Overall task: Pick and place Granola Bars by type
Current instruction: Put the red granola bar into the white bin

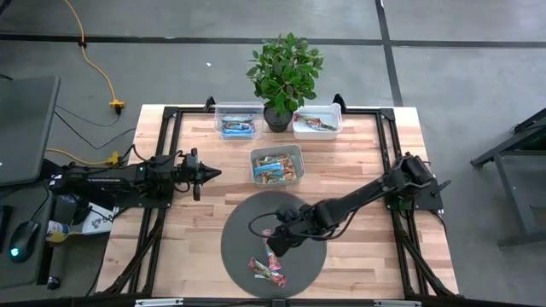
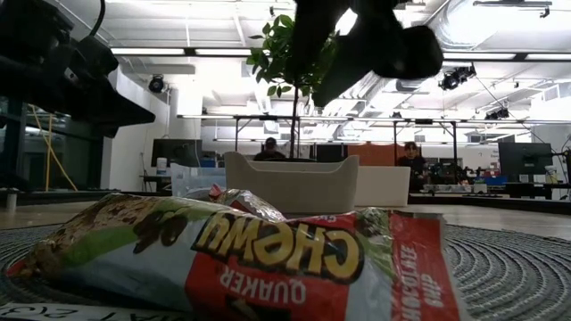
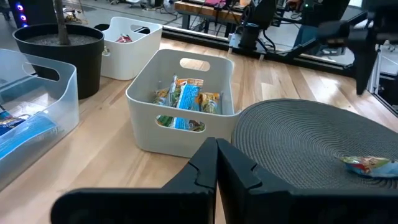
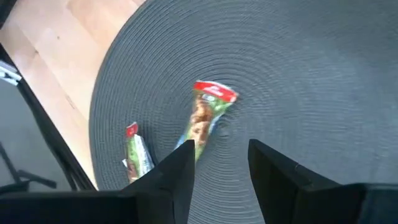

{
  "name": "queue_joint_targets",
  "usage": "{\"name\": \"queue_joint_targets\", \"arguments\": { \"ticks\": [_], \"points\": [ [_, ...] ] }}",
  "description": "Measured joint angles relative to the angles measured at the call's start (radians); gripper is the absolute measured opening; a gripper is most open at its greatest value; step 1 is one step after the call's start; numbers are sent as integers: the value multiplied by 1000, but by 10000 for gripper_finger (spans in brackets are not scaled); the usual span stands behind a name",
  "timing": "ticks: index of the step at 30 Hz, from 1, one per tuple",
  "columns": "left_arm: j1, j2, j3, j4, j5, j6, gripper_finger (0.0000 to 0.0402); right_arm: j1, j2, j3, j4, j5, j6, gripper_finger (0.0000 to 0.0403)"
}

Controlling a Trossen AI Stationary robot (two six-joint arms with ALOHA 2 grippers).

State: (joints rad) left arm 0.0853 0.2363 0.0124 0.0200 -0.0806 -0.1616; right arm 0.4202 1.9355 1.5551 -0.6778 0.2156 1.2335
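The round mat (image 1: 256, 223) is dark grey, ribbed in fine concentric rings. It lies on a pale, light-wood tabletop (image 1: 358, 166) with a black frame. The granola bars (image 1: 266, 268) on the mat have wrappers of red, green and white, with yellow lettering on the red. The plant (image 1: 286, 68) is leafy green in a black pot (image 1: 275, 118). Both hands (image 1: 205, 175) (image 4: 217, 165) are black.

Right end effector (image 4: 219, 163) fingers parted; left end effector (image 3: 216, 163) closed.
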Motion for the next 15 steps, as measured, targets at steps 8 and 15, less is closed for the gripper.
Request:
{"name": "queue_joint_targets", "arguments": {
  "ticks": [8,15],
  "points": [
    [0,0,0,0,0,0,1,14,82,0,186,-38,0,134],
    [0,0,0,0,1,-1,1,31,131,0,224,-46,-1,178]
  ]
}}
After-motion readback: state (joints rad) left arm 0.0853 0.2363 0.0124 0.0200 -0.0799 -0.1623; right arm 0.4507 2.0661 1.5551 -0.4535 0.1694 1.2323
